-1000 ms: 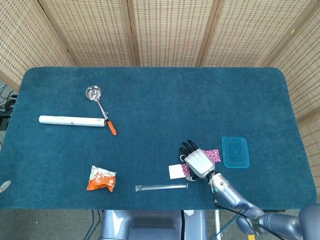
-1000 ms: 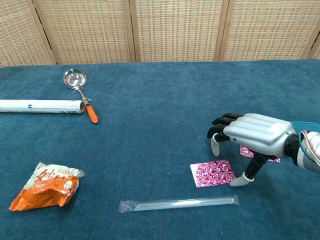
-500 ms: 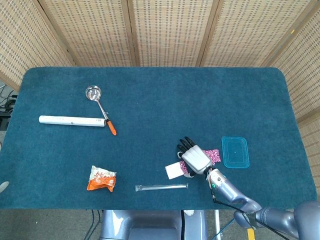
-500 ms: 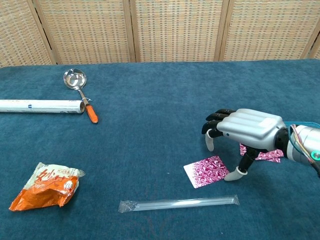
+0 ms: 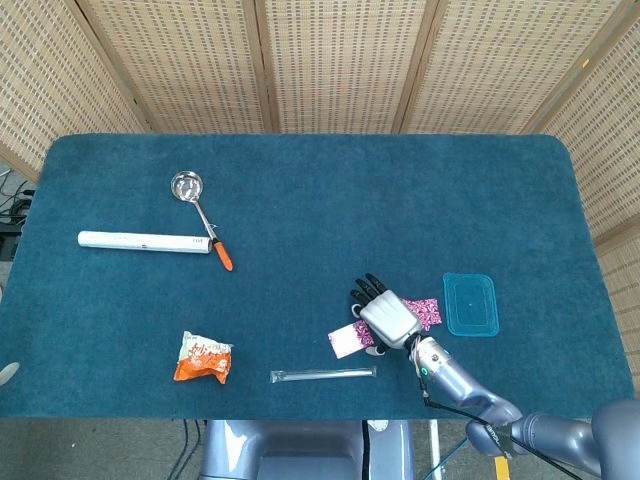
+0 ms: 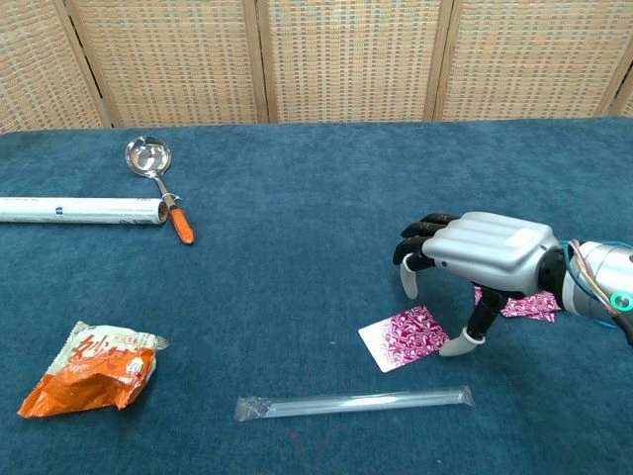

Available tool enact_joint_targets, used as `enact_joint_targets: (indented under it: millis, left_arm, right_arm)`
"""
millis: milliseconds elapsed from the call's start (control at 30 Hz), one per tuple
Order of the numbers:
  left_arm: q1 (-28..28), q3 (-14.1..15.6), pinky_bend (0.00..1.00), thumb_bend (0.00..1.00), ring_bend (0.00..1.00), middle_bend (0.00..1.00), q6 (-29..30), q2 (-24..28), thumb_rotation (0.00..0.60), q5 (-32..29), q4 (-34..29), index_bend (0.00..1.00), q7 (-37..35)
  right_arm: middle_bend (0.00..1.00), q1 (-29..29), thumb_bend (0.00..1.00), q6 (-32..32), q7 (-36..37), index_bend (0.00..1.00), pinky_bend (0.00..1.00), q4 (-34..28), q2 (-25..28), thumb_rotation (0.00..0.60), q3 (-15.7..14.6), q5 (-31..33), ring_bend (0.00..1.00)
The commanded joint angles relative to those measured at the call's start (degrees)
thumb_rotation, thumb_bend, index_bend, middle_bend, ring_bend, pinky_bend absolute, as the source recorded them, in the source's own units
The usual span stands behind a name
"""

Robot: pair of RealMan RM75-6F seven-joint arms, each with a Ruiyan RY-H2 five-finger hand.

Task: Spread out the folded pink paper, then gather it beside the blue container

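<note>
One hand [image 6: 482, 259]: right, fingers curled down, thumb tip on pink paper [image 6: 404, 337], gripping nothing
Container [image 5: 470, 304]: blue, at papers' 3 o'clock

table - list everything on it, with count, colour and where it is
pink paper: 2, pink patterned, white underside, part under the right hand, front right
blue container: 1, translucent blue, right of the papers
ladle: 1, steel bowl, orange handle, back left
roll: 1, white, left edge, beside the ladle handle
snack packet: 1, orange and white, front left
clear tube: 1, transparent, front centre
table: 1, dark teal cloth
right hand: 1, silver with dark fingers, over the papers
left hand: not in view
</note>
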Motion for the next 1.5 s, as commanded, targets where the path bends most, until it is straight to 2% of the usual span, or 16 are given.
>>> enact_joint_targets:
  millis: [33, 1100, 1500]
  left_arm:
    - [0.06, 0.02, 0.0, 0.02, 0.0, 0.0, 0.03, -0.01, 0.6, -0.01, 0.04, 0.0, -0.06]
    - [0.46, 0.13, 0.0, 0.02, 0.0, 0.0, 0.05, -0.17, 0.6, -0.07, 0.93, 0.0, -0.96]
    - [0.6, 0.16, 0.0, 0.02, 0.0, 0.0, 0.19, -0.21, 0.6, 0.07, 1.21, 0.0, -1.23]
  right_arm:
    - [0.17, -0.02, 0.16, -0.23, -0.49, 0.36, 0.0, -0.29, -0.02, 0.6, -0.01, 0.48, 0.0]
    - [0.17, 0.82, 0.18, -1.57, -3.63, 0.38, 0.0, 0.1, -1.66, 0.6, -0.26, 2.78, 0.0]
    - [0.24, 0.56, 0.29, -0.78, -3.29, 0.45, 0.0, 0.47, -2.06, 0.6, -0.45, 2.51, 0.0]
